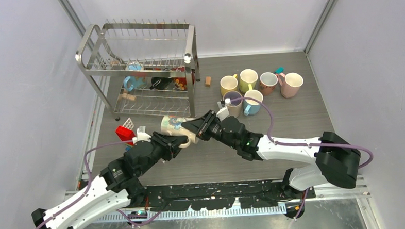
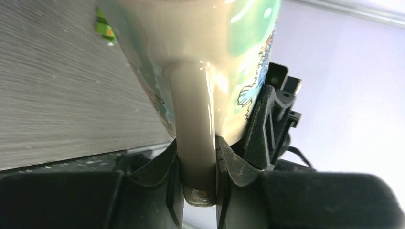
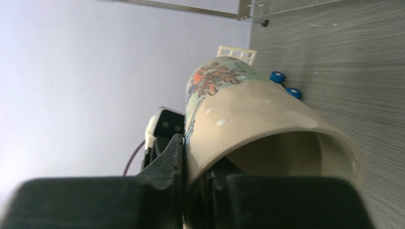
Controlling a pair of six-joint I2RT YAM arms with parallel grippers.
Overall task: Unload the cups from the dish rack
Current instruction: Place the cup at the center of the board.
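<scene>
— where's the cream cup (image 1: 176,124) right now?
— off the table (image 1: 294,128), lying on its side between the two arms, just in front of the dish rack (image 1: 136,72). the left gripper (image 2: 199,164) is clenched on its handle (image 2: 192,109). the right gripper (image 3: 193,167) has one finger inside the rim (image 3: 296,135) and one outside, pinching the wall.
— looks like a hand-over. how would you do it well?
— i'd want the right pinch firm before the left lets go. a rim grip on glazed ware could slip or swing. then carry it level to the unloaded cups (image 1: 249,80) on the right and stand it upright just beside them.
— and the arms?
— both reach low and forward, wrists turned toward each other, elbows out to the sides. a light blue cup (image 1: 133,82) sits in the rack.
</scene>
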